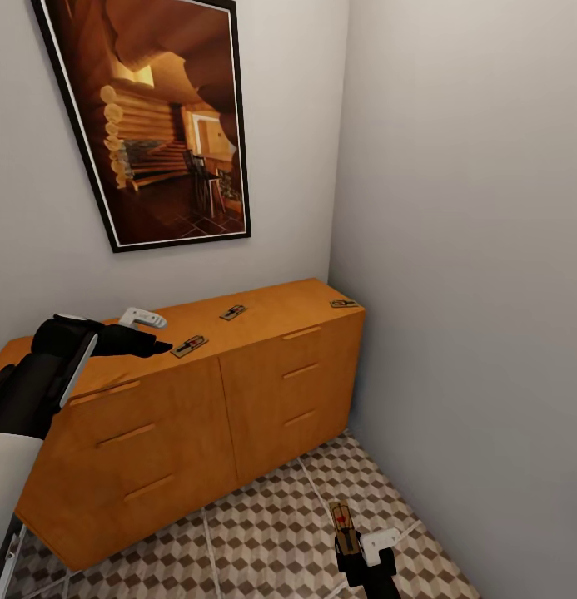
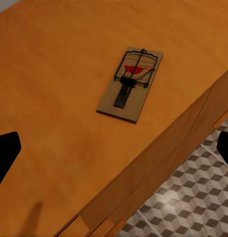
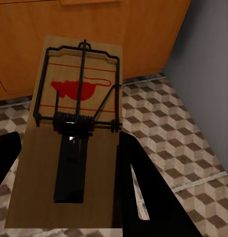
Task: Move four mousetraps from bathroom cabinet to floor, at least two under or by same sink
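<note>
Mousetraps: three lie flat on the cabinet (image 1: pixel 263 349) top; nearest trap (image 1: pixel 189 346) sits just ahead of the left gripper (image 1: pixel 146 333), long axis roughly along the reach, slightly angled. Left fingers (image 2: pixel 5 153) spread wide, holding nothing, above the top. Right gripper (image 1: pixel 363 553) low over the bathroom floor (image 1: pixel 263 532), fingers (image 3: pixel 143 192) clamped on the fourth trap (image 3: pixel 74 133). Left arm is nearer for the next pick.

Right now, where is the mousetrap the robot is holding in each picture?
Head view: held mousetrap bottom centre-right, in the right gripper.
Left wrist view: a different trap, lying on the cabinet top.
Right wrist view: fills the middle.
Shared landmark: cube-patterned floor.
</note>
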{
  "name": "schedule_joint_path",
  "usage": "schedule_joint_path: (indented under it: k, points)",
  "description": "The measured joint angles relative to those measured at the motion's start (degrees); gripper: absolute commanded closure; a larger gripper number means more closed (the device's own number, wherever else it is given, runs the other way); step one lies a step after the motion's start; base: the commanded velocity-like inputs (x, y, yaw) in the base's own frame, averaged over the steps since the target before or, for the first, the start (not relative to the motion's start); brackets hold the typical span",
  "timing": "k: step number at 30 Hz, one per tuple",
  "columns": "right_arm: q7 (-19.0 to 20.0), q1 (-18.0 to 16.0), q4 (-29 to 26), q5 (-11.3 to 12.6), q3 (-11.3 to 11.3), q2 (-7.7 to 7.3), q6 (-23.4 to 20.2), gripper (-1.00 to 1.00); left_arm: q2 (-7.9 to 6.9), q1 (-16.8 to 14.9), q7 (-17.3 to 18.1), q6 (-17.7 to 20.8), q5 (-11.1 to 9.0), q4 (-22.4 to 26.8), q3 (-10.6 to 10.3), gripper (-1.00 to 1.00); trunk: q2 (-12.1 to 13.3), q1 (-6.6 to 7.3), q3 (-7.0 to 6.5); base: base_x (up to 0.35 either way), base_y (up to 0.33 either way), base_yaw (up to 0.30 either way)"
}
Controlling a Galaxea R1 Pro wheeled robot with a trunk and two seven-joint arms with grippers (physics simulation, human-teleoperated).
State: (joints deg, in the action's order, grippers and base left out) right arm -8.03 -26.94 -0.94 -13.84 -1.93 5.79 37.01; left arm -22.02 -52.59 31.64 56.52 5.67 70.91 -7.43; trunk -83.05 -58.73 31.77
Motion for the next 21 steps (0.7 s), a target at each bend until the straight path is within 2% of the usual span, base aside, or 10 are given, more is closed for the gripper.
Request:
schedule_joint_path:
  k: [4,6,9,11,12,14,15,19,21]
  points:
    - [0.0,0.0,0.0,0.0,0.0,0.0,0.0,1.0,0.0,0.0,0.31,0.05,-0.09,0.19,0.05,-1.0,0.0,0.0,0.0,0.0,0.0,0.0]
    - [0.0,0.0,0.0,0.0,0.0,0.0,0.0,1.0,-0.08,0.0,1.72,0.06,-0.15,0.32,0.17,-1.0,0.0,0.0,0.0,0.0,0.0,0.0]
    - [0.0,0.0,0.0,0.0,0.0,0.0,0.0,1.0,-0.38,0.0,6.31,-0.02,-0.03,0.42,0.41,-1.0,0.0,0.0,0.0,0.0,0.0,0.0]
    - [0.0,0.0,0.0,0.0,0.0,0.0,0.0,1.0,-1.03,0.0,10.83,-0.24,0.14,0.48,0.6,-1.0,0.0,0.0,0.0,0.0,0.0,0.0]
    - [0.0,0.0,0.0,0.0,-0.01,0.0,0.0,1.0,-1.81,0.0,13.69,-0.54,0.21,0.54,0.69,-1.0,0.0,0.0,0.0,0.0,0.0,0.0]
    - [0.0,0.0,0.0,0.0,-0.01,0.0,0.0,1.0,-2.84,0.0,16.4,-1.05,0.26,0.59,0.76,-1.0,0.0,0.0,0.0,0.0,0.0,0.0]
    - [0.0,0.0,0.0,0.0,-0.01,0.0,0.0,1.0,-3.82,0.0,18.74,-1.71,0.29,0.62,0.79,-1.0,0.0,0.0,0.0,0.0,0.0,0.0]
    - [0.0,0.0,0.0,0.0,0.0,0.0,0.0,1.0,-6.14,0.01,24.2,-4.01,0.31,0.66,0.84,-1.0,0.0,0.0,0.0,0.0,0.0,0.0]
    - [0.0,0.0,0.0,0.0,0.0,0.0,0.0,1.0,-6.65,0.01,25.39,-4.67,0.31,0.67,0.84,-1.0,0.0,0.0,0.0,0.0,0.0,0.0]
